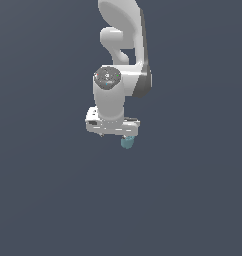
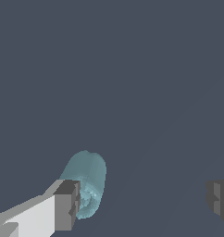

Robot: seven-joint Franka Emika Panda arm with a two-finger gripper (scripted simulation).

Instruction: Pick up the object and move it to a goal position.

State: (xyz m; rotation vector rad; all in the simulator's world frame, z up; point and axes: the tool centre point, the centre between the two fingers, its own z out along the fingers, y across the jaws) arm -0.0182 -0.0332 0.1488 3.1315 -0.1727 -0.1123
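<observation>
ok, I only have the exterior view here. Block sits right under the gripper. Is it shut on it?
Observer: No. In the wrist view the gripper is open, with the fingers wide apart.
Operator: Block centred between them?
Observer: No. The block sits right at one finger, which partly hides it. The other finger is far off.
Operator: Touching that near finger?
Observer: Cannot tell. They overlap in the wrist view, with no gap showing.

A flat, uniform dark slate-blue backdrop [image 1: 38,200] fills both views under even, soft light.
</observation>
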